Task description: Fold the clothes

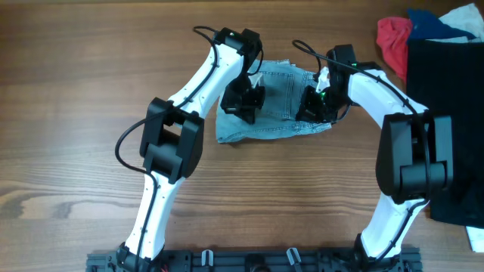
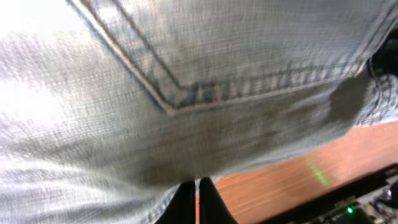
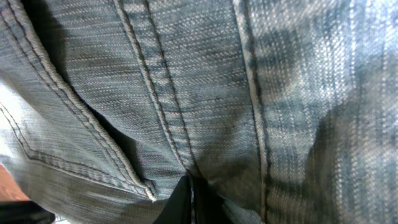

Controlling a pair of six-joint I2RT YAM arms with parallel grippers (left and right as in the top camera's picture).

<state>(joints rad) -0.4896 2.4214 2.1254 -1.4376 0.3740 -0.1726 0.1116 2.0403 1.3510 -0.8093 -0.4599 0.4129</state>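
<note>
The light-blue denim shorts (image 1: 281, 102) lie on the wooden table between my two arms. My left gripper (image 1: 246, 102) is shut just above their left part. In the left wrist view the denim (image 2: 186, 81) with a stitched pocket corner fills the frame above the closed fingers (image 2: 198, 186). My right gripper (image 1: 316, 104) is shut on their right part. In the right wrist view the denim seams (image 3: 186, 93) fill the frame and the closed fingers (image 3: 191, 193) pinch the cloth.
A red cloth (image 1: 393, 38) and a dark blue cloth (image 1: 431, 26) lie at the back right beside a black mat (image 1: 446, 75). The wooden table (image 1: 76, 113) extends to the left and front.
</note>
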